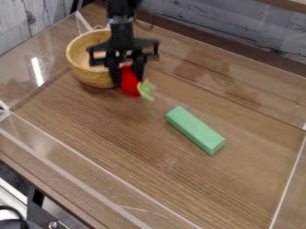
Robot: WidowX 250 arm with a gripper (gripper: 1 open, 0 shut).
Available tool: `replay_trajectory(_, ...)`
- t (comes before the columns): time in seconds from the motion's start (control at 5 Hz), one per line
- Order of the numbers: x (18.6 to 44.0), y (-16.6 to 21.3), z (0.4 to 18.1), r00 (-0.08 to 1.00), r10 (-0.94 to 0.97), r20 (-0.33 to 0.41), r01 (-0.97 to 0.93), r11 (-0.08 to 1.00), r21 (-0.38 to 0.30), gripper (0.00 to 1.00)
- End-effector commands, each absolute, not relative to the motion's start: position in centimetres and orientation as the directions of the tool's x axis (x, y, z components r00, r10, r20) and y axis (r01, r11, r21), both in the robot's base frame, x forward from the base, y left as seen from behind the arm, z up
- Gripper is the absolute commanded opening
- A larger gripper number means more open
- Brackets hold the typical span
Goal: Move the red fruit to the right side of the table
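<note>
Red strawberry-like toy with light green leafy top (pixel 131 83), upper middle of frame, just beside round wooden bowl (pixel 86 64). Black gripper fingers (pixel 129 79) over it; toy held between them. Likely grasp/lift stage; next: carry right across brown wood-grain surface (pixel 107 148).

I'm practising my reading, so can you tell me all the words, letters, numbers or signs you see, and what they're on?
There are none that can be read.
Green block: no writing shows.
Red fruit: no writing shows.
Wooden bowl: no writing shows.
Gripper: no letters show, but it's too blurry to be sure about tiny ones.
</note>
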State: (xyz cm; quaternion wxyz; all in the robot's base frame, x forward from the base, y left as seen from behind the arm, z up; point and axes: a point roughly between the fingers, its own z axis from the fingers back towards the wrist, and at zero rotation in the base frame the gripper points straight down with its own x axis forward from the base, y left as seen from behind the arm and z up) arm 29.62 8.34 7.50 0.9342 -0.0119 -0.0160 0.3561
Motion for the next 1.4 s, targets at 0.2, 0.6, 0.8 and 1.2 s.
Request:
replay_trajectory(0.2, 30.5, 3.1, 14.8, 0.728, 0.685, 0.029, -0.675, 0.723, -0.146, 0.0)
replay_trajectory(0.6, 29.2, -4.3, 15.5, 0.823, 0.568, -0.003, -0.561, 0.811, -0.166, 0.0)
replay_trajectory(0.8, 27.8, -8.5, 15.6, 0.861, 0.508, -0.01, -0.503, 0.85, -0.155, 0.0)
replay_trajectory(1.2, 25.3, -15.1, 13.4, 0.909, 0.417, -0.009, -0.415, 0.902, -0.121, 0.0)
